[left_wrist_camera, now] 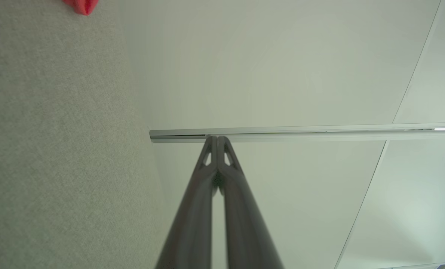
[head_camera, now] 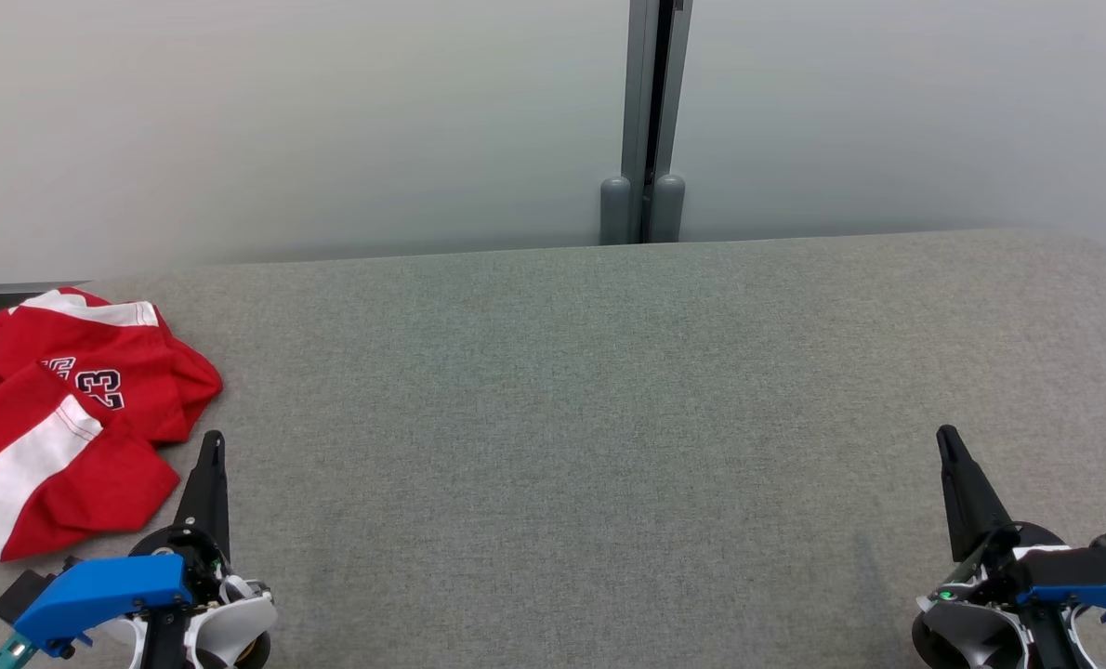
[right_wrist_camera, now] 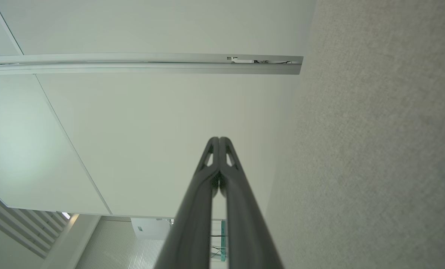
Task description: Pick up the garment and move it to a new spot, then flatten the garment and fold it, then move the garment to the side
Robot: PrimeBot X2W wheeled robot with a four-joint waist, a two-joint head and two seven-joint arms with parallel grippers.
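Red garment (head_camera: 60, 409) with white bands lies crumpled on the grey fabric counter (head_camera: 562, 418), at its left edge, partly cut off by the frame there. Readable writing: "23" in dark digits with a white outline, on the upper middle of the heap. More dark characters sit just left of it, folded over, can't read them. No brand visible. The heap's long axis runs far-to-near along the left edge. One white band crosses the far end, another slants across the near part. Can't tell which end is collar or hem. Left fingers (head_camera: 207, 483) are pressed together with nothing between them, at the near left corner of the counter, tip pointing toward the far edge. The garment is just beside them, to their left and beyond the tip, with a thin strip of counter between in the head view. Right fingers (head_camera: 967, 502) are also pressed together and hold nothing, at the near right corner, well apart from the garment. Left wrist view: left fingers (left_wrist_camera: 194, 209) meet at the tips, and a scrap of red garment (left_wrist_camera: 81, 5) shows at the top edge. Right wrist view: right fingers (right_wrist_camera: 241, 209) meet at the tips, with the counter (right_wrist_camera: 376, 149) alongside.
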